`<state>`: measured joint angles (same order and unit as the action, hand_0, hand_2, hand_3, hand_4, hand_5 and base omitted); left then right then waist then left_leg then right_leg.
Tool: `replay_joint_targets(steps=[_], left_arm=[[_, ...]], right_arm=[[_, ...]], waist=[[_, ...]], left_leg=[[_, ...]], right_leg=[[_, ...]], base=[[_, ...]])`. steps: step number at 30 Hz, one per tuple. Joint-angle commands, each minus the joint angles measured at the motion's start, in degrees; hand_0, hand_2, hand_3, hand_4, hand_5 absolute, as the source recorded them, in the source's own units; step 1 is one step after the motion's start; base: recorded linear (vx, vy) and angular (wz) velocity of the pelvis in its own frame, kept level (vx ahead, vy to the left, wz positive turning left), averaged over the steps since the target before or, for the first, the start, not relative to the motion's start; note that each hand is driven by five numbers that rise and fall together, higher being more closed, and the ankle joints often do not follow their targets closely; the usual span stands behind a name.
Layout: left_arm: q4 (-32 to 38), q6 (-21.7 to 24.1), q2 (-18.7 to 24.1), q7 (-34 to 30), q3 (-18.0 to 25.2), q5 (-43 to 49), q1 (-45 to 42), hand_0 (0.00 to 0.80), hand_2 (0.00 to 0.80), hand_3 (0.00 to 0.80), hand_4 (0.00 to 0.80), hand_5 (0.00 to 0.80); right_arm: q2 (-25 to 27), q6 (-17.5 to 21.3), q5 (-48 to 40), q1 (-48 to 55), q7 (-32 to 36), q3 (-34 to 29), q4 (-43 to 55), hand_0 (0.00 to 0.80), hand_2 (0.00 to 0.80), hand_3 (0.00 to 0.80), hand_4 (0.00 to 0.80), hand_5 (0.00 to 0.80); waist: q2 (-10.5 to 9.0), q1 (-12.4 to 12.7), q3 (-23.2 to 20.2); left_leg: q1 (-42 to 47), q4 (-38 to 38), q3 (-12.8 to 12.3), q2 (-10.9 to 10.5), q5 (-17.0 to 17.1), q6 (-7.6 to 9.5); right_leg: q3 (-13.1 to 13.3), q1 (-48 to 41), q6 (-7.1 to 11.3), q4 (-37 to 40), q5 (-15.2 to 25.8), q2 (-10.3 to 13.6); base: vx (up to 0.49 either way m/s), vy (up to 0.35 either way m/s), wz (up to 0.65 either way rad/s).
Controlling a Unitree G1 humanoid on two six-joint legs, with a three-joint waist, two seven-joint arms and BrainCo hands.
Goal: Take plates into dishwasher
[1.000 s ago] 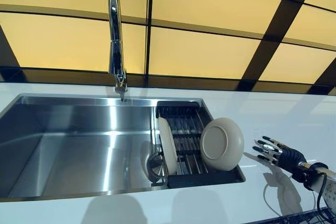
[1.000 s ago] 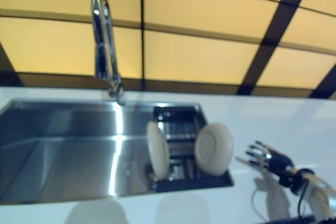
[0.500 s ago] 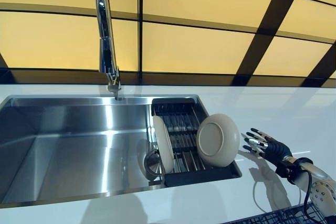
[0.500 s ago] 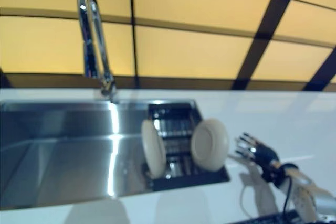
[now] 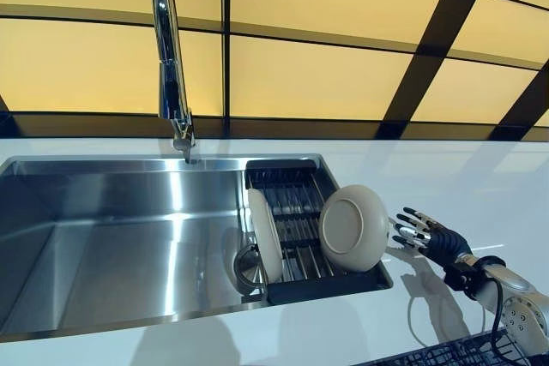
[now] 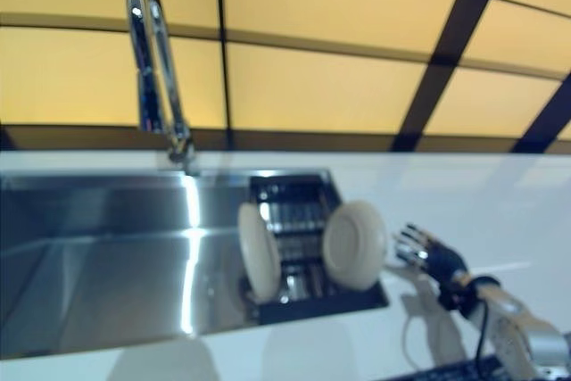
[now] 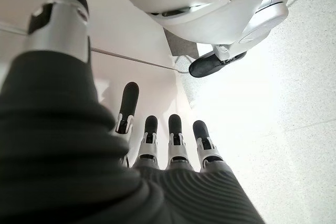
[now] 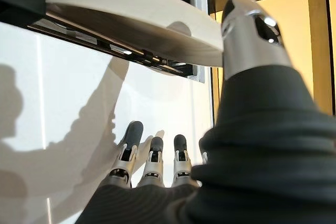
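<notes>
The round cream ceramic plate [image 5: 353, 229] at lower right looks stiff, slick, breakable; best pinched at its rim; right hand [image 5: 427, 237] beside it, fingers spread, empty; left hand [image 7: 157, 145] fingers straight, empty.

Warm light comes from the glowing yellow wall panels [image 5: 317, 83], giving bright glare streaks on the steel sink [image 5: 111, 246] and faucet [image 5: 167, 57], soft shadows on the white counter [image 5: 463, 186], while the right eye view is blurred.

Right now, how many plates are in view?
2. The left plate stands on edge at the left end of the dark rack in the sink. The right plate leans at the rack's right end, nearest the open right hand. None seems hidden.
</notes>
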<state>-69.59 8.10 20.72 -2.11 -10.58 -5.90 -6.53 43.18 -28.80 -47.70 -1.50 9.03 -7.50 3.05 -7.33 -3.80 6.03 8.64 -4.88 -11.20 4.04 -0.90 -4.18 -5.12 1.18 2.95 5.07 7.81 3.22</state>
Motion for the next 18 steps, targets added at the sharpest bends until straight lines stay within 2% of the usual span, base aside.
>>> replay_joint_targets(steps=[1,18], left_arm=[[1.49,1.59,0.81,0.85,-0.12,-2.03,6.81,0.0,0.0,0.0,0.0,0.0],[2.07,1.35,0.23,0.99,-1.31,-2.5,7.11,0.0,0.0,0.0,0.0,0.0]], right_arm=[[-1.85,0.43,0.26,-0.4,0.1,4.52,4.35,0.0,0.0,0.0,0.0,0.0],[-4.69,-0.73,-1.15,-0.55,-2.55,8.55,7.93,0.0,0.0,0.0,0.0,0.0]], waist=[[-0.57,0.63,0.54],[-0.31,0.71,0.65]], left_leg=[[-2.73,1.01,-0.1,-1.42,0.46,3.09],[-2.69,1.14,-0.33,-1.4,0.43,3.22]], right_leg=[[-2.0,-3.99,5.31,-1.63,-1.82,3.08],[-1.95,-3.75,5.22,-1.98,-1.99,3.1]], base=[[0.0,0.0,0.0],[0.001,0.004,-0.02]])
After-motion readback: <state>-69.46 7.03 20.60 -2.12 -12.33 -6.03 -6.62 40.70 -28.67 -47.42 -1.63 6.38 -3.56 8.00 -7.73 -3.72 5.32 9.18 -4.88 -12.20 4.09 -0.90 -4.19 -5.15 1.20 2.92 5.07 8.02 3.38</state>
